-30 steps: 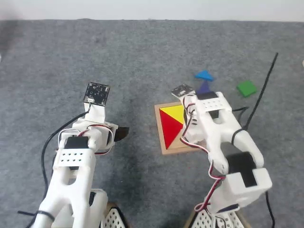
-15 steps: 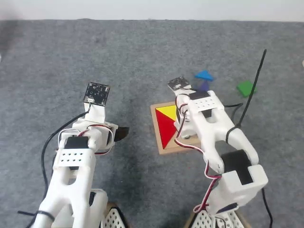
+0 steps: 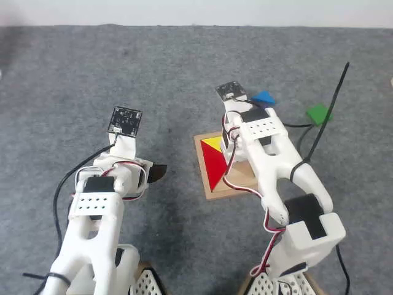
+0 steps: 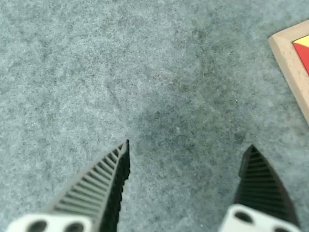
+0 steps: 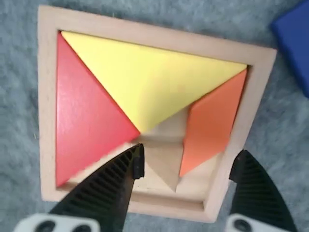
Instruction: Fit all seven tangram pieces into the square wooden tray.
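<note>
The square wooden tray point(image 5: 47, 96) holds a red triangle point(image 5: 84, 113), a yellow triangle point(image 5: 149, 79) and an orange parallelogram point(image 5: 210, 121); bare wood shows in its remaining corner. My right gripper point(image 5: 188, 166) hangs open just above that bare part, holding nothing. From above, the right arm point(image 3: 264, 132) covers much of the tray point(image 3: 209, 187). A blue piece point(image 3: 264, 97) and a green square point(image 3: 318, 114) lie on the carpet beyond the tray. My left gripper point(image 4: 188, 147) is open over bare carpet, left of the tray's corner point(image 4: 289, 50).
Grey carpet covers the whole table. A black cable point(image 3: 325, 117) runs past the green square on the right. The blue piece point(image 5: 294, 43) lies close to the tray's far corner. The carpet between the two arms is open.
The right arm has swung toward the far side and a little left over the tray, now covering the purple piece. The tray has shifted slightly left. The left arm has stayed still.
</note>
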`<action>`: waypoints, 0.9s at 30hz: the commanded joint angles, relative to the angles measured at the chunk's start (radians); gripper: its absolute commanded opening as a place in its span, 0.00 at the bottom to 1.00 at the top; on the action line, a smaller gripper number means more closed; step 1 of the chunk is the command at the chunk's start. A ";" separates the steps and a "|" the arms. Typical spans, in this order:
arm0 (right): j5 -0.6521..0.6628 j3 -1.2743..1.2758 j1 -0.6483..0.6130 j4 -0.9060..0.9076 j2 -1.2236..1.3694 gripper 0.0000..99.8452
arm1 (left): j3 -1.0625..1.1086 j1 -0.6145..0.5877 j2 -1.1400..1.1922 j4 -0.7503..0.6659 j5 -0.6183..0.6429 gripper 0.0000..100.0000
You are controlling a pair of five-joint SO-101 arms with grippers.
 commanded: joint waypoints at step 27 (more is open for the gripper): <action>0.114 0.141 0.179 -0.010 -0.101 0.30 | -0.005 -0.003 -0.025 -0.021 -0.008 0.35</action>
